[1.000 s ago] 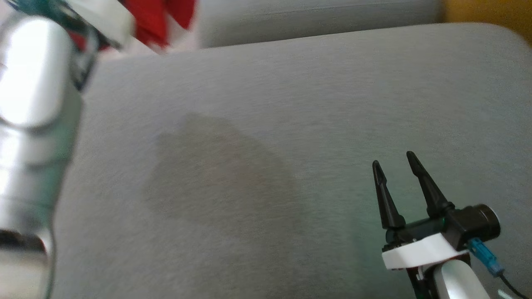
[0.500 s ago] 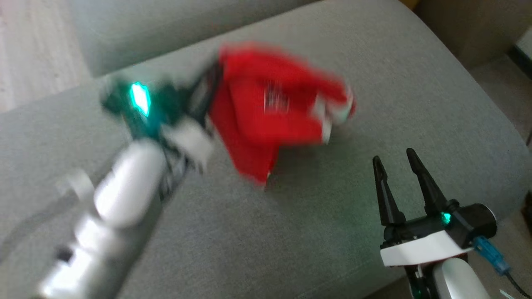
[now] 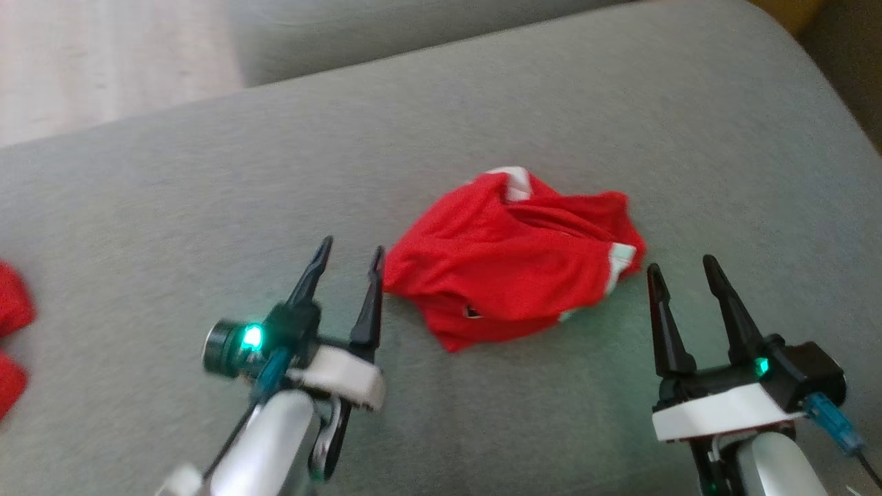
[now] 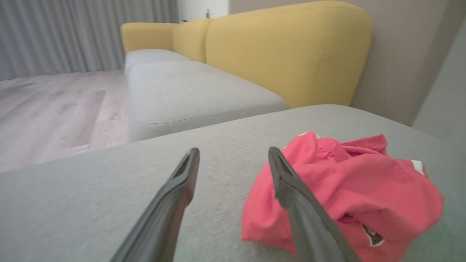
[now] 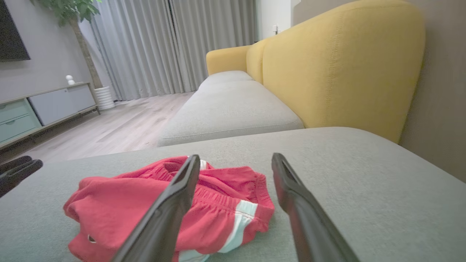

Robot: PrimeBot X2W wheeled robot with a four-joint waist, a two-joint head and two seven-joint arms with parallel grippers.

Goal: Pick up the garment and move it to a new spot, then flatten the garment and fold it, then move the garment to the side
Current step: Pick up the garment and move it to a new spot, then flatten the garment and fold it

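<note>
The garment (image 3: 513, 258), a pair of red shorts with white trim, lies crumpled in a heap on the grey sofa cushion (image 3: 207, 179). My left gripper (image 3: 348, 255) stands open just left of the heap, apart from it, with nothing between its fingers. In the left wrist view the garment (image 4: 349, 196) lies to the right of the open left gripper (image 4: 233, 154). My right gripper (image 3: 679, 269) is open at the heap's lower right, fingers empty. From the right wrist the garment (image 5: 120, 207) sits ahead and left of the right gripper (image 5: 235, 160).
More red cloth (image 3: 10, 337) shows at the head view's left edge. A second grey seat cushion (image 5: 229, 109) and a yellow backrest (image 5: 346, 69) lie beyond. Wooden floor (image 5: 109, 131), grey curtains (image 5: 167, 47) and a low cabinet (image 5: 40, 109) stand further off.
The left gripper has let go of the red garment, which now rests on the cushion, and has drawn back to its left. The head camera has swung. The right gripper stays open.
</note>
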